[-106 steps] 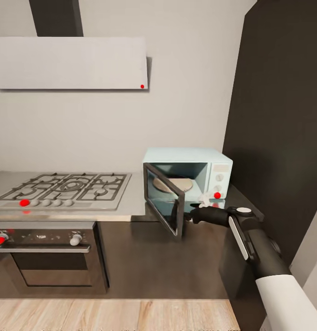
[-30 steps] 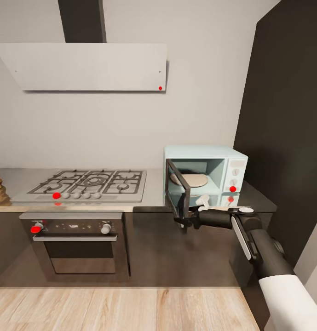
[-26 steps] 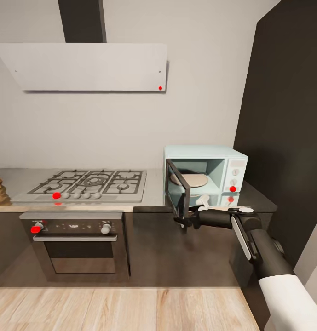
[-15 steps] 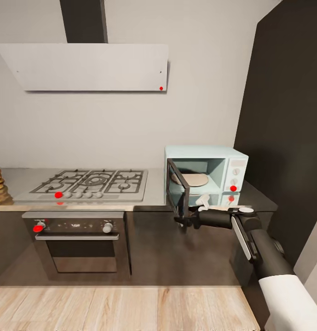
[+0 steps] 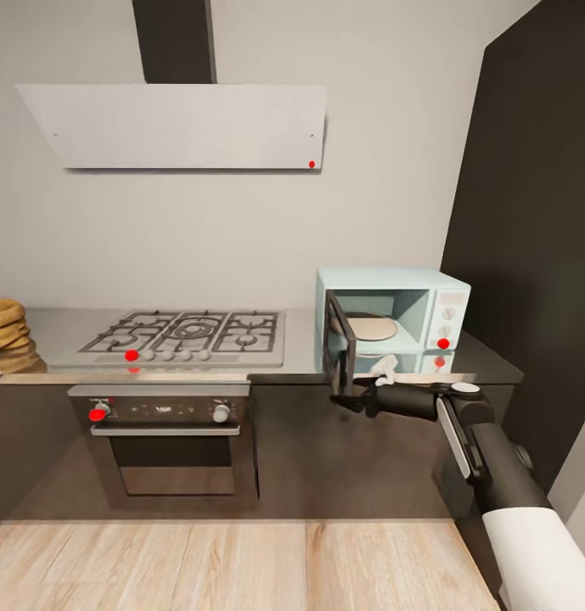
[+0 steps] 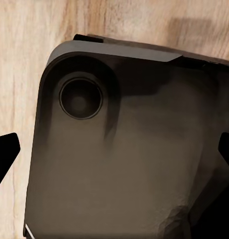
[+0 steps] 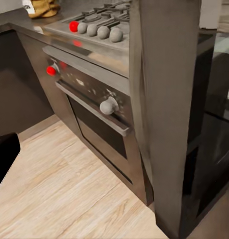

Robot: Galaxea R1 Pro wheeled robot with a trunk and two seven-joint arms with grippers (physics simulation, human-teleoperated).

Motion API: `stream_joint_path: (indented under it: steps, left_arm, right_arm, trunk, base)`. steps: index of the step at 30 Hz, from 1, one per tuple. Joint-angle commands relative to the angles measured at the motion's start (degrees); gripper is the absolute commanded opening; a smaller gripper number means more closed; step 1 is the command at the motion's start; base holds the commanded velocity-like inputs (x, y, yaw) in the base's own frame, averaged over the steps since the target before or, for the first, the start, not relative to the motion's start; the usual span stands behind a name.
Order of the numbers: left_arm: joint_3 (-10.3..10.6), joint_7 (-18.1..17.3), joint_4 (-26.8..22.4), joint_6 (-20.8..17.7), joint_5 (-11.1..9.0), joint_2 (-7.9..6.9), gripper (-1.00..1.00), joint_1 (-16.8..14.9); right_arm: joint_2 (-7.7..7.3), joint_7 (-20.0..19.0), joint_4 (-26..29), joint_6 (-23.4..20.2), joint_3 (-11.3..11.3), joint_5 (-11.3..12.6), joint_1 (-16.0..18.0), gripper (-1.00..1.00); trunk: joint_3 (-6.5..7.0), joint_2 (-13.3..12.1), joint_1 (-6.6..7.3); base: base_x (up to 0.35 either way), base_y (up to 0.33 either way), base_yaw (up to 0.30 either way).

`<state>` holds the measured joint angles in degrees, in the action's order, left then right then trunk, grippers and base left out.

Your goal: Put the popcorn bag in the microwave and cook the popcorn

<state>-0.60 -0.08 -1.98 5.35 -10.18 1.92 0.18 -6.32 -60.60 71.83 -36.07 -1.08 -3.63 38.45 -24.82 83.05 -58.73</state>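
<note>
Our right gripper, jaws' state unclear, sits at the microwave's open door edge; the tan bag lies far across the counter beyond the cooktop.

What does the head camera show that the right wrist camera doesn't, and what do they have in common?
Head view alone: the microwave with its door swung open, the turntable plate inside, the range hood, and the right gripper at the door's lower edge. Right wrist view alone: the door's edge close up. Both share the cooktop with its red knob, the built-in oven, the wood floor and a tan stack at the counter's far end.
</note>
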Motion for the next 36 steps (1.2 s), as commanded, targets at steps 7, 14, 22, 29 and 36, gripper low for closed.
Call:
stream_joint_path:
  steps: [7, 14, 22, 29, 36]
  left_arm:
    - [0.1, 0.0, 0.0, 0.1, -0.4, 0.00, 1.00, 0.0]
    - [0.1, 0.0, 0.0, 0.1, -0.4, -0.03, 1.00, 0.0]
    - [0.0, 0.0, 0.0, 0.1, -0.4, 0.01, 1.00, 0.0]
    - [0.1, 0.0, 0.0, 0.1, -0.4, 0.01, 1.00, 0.0]
    - [0.1, 0.0, 0.0, 0.1, -0.4, 0.01, 1.00, 0.0]
  right_arm:
    - [0.08, -0.5, -1.3, -0.3, 3.8, 0.8, 0.0, 1.00]
    - [-0.13, -0.4, -1.5, -0.2, 3.8, 0.7, 0.0, 1.00]
    - [-2.78, 0.0, -2.1, -0.3, 3.3, 0.9, 0.1, 1.00]
    - [-7.70, -0.5, -2.2, -0.2, 3.0, 1.0, 0.1, 1.00]
    - [-9.07, -0.1, -2.9, -0.2, 2.2, 0.9, 0.1, 1.00]
  trunk:
    - [-0.04, 0.0, 0.00]
    - [-0.04, 0.0, 0.00]
    - [-0.04, 0.0, 0.00]
    - [-0.04, 0.0, 0.00]
    - [-0.04, 0.0, 0.00]
  base:
    - [0.032, 0.032, 0.000]
    - [0.004, 0.003, 0.000]
    - [0.000, 0.000, 0.000]
    - [0.000, 0.000, 0.000]
    - [0.000, 0.000, 0.000]
